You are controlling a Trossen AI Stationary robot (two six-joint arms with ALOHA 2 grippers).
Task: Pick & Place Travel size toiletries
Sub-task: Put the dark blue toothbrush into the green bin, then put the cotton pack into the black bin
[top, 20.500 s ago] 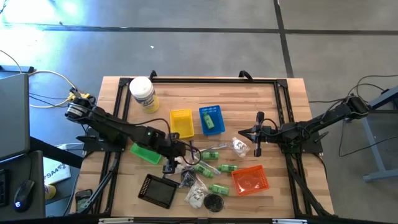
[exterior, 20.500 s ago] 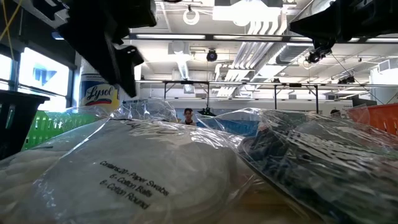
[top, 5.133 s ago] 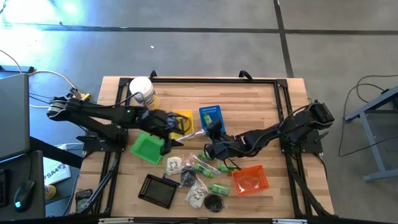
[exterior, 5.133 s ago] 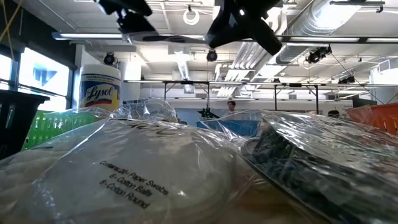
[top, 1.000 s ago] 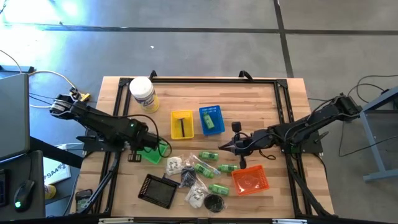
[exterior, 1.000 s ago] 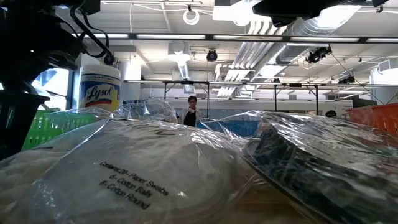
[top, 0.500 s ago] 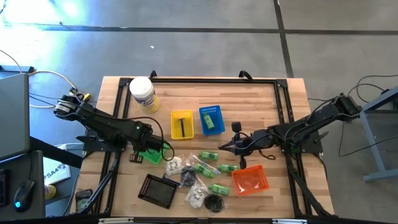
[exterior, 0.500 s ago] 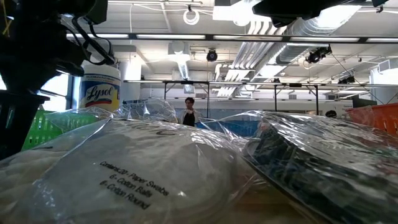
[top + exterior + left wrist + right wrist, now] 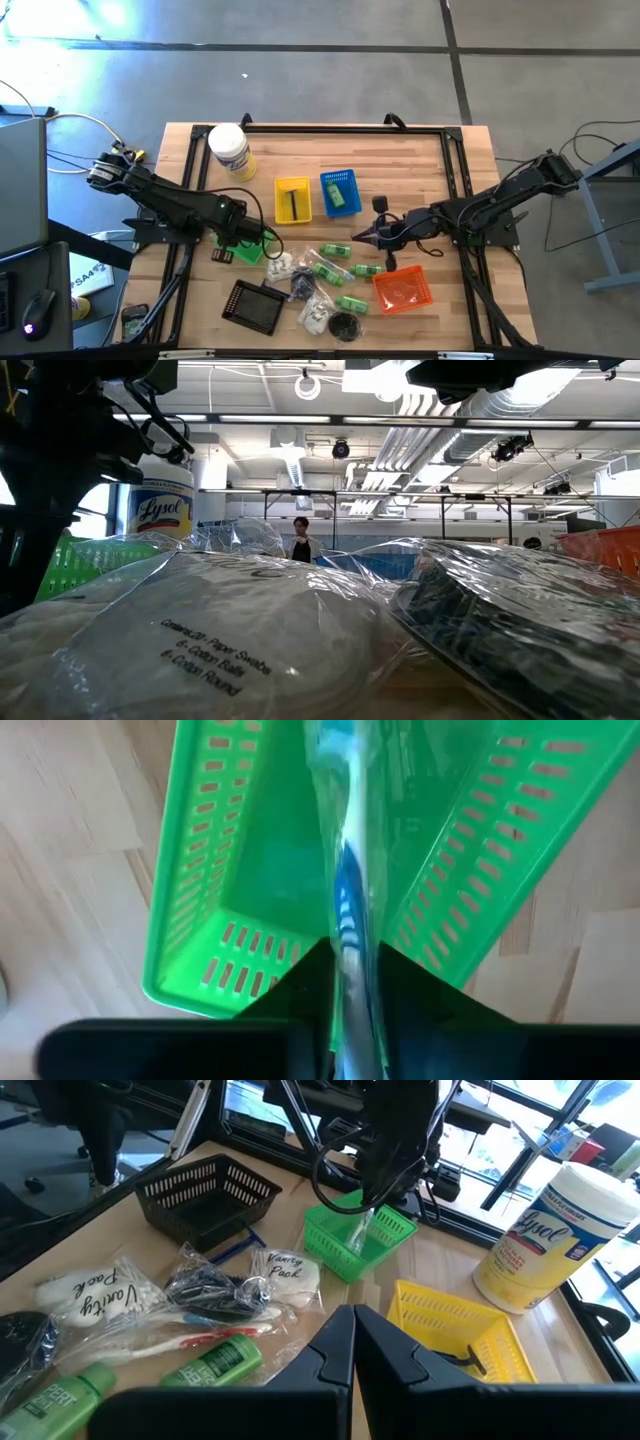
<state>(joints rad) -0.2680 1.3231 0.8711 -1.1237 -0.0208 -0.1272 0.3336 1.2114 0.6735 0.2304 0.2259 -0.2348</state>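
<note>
A long thin clear packet [image 9: 345, 870] with a blue-and-white toothbrush inside hangs into the green basket [image 9: 250, 245], held by my left gripper [image 9: 355, 1010], which hovers over that basket [image 9: 360, 1245]. My right gripper [image 9: 354, 240] hangs shut and empty above the middle of the table, over the loose toiletries. Those are green bottles [image 9: 330, 270], clear packets with white contents [image 9: 280, 265] and a round black piece [image 9: 345, 325], all lying flat on the wood. A green bottle lies in the blue basket [image 9: 340, 192] and a black piece in the yellow basket [image 9: 292, 200]. My left gripper pinches the long clear packet's upper end [image 9: 352, 982] between its two fingers [image 9: 305, 995]. The fingers come from above and point down. The packet hangs upright below them, along the fingers, with its lower part inside the green basket [image 9: 260, 870].
A big white jar with a yellow label [image 9: 230, 150] stands at the far left. A black tray [image 9: 255, 305] lies near the front edge and an orange basket [image 9: 402, 290] at the front right. A black frame [image 9: 340, 130] runs round the table.
My left gripper has moved well to the left, over the green basket, the packet now between its fingers. My right arm has moved toward the middle of the table.
</note>
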